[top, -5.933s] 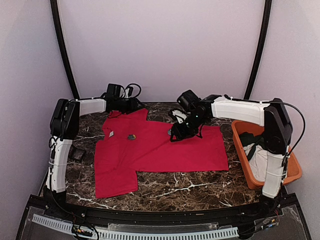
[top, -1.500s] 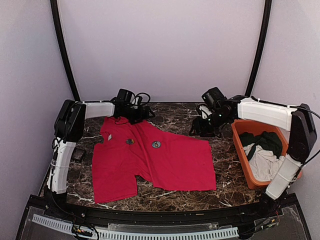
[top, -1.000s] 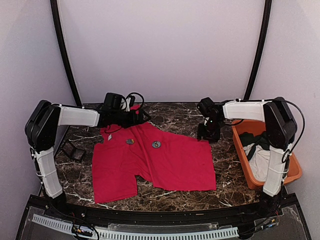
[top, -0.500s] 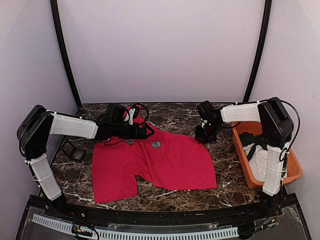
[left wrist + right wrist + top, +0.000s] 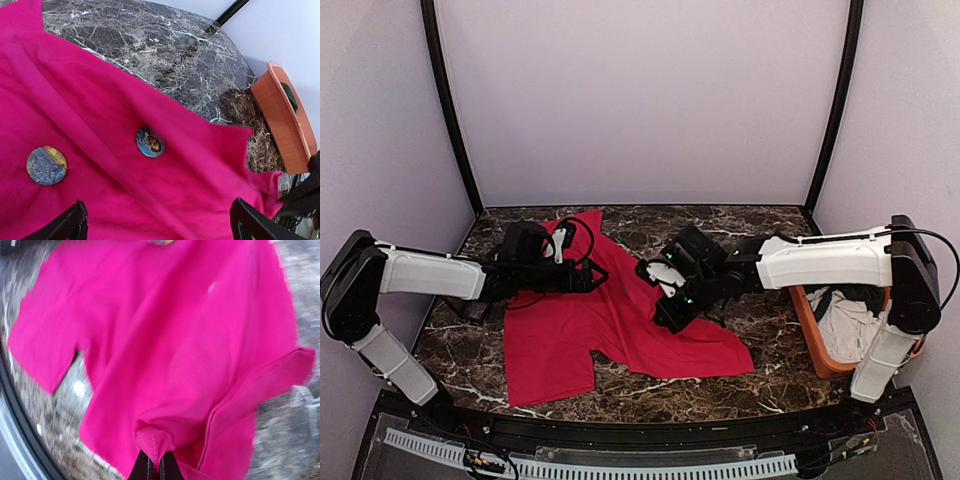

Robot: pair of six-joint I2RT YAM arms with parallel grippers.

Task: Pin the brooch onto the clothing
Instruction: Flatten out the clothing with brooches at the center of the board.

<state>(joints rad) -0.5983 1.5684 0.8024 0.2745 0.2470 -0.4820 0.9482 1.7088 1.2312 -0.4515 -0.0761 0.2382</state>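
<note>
Right gripper (image 5: pixel 665 312) (image 5: pixel 152 470): jaws pressed together on a small pinched fold of the red T-shirt (image 5: pixel 560 340) (image 5: pixel 175 340). The wrist view shows the fabric bunched right at the fingertips, with a lifted edge folding over to the right.

Left gripper (image 5: pixel 592 276) (image 5: pixel 160 224): spread wide and holding nothing. Its dark fingers (image 5: pixel 70 227) show at the two lower corners of the wrist view, over the shirt. They do not touch the cloth.

The shirt lies rumpled on the marble table (image 5: pixel 700 225), between the two arms.

Two round brooches sit on the red cloth ahead of the left gripper: a blue-and-brown brooch (image 5: pixel 150 142) and a grey-blue brooch (image 5: pixel 46 165), apart from each other.

The orange bin (image 5: pixel 810 335) (image 5: pixel 280 125) is at the table's right edge.
</note>
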